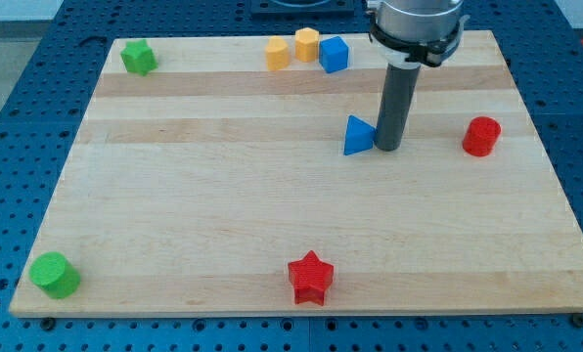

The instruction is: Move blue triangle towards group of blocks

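Observation:
The blue triangle (357,136) lies on the wooden board (223,225), right of centre in the upper half. My tip (388,149) stands just to the triangle's right, touching or almost touching its right corner. The group of blocks sits at the view's top centre: a yellow block (277,53), an orange-yellow hexagonal block (306,44) and a blue cube (334,54), close together. The group is up and a little left of the triangle.
A red cylinder (481,136) stands at the right. A green star-like block (138,58) is at the top left, a green cylinder (55,275) at the bottom left, a red star (309,278) at the bottom centre.

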`<state>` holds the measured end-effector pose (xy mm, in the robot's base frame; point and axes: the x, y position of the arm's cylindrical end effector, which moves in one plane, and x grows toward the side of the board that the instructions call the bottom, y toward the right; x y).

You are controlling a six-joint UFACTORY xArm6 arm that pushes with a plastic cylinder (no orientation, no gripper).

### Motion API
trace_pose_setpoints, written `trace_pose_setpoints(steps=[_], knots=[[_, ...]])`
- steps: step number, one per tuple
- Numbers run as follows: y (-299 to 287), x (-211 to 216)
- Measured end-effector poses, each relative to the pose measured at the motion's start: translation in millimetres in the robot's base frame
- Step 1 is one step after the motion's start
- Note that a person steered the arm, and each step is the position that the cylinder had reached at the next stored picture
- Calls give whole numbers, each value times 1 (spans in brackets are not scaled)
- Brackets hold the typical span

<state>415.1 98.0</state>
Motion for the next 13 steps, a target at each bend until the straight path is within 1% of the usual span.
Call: trace_pose_setpoints(steps=[3, 4, 5, 6, 7, 8, 11, 12, 13], knots=[[-41, 2], [-42, 3], [-26, 17], [-34, 58], [-66, 66], [-88, 40], [-96, -10], [-67, -6], [-29, 10]])
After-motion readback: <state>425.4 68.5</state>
